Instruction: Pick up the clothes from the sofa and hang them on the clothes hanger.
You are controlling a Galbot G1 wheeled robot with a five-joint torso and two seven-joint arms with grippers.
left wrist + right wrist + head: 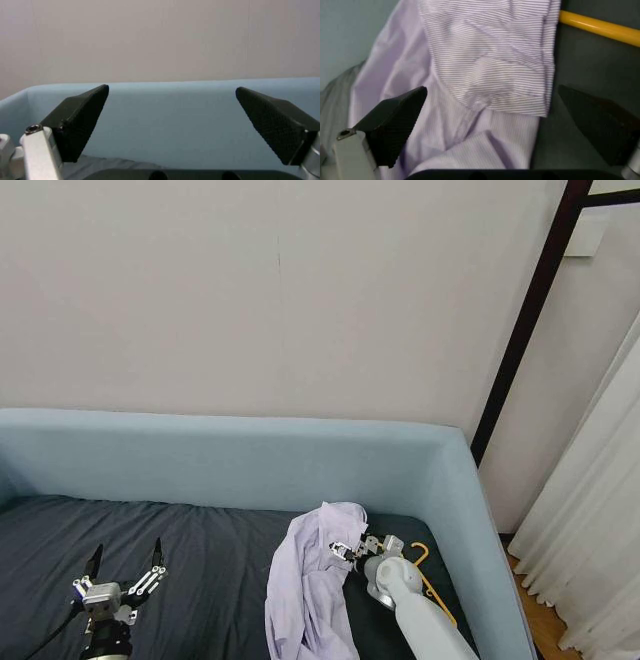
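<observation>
A pale lilac striped shirt [312, 580] lies crumpled on the dark seat of the light blue sofa [250, 460], toward its right end. A yellow hanger [432, 580] lies on the seat just right of the shirt; its yellow bar [597, 26] runs past the cloth. My right gripper [350, 548] hovers open at the shirt's upper right edge, and the striped fabric [490, 67] lies between and beyond its fingers [395, 123]. My left gripper [124, 565] is open over the bare left part of the seat, its fingers [80, 120] pointing at the sofa back.
The sofa's right armrest [490, 550] rises close beside the hanger. A dark vertical pole [525, 320] and a white curtain [600, 540] stand to the right of the sofa. A plain wall is behind.
</observation>
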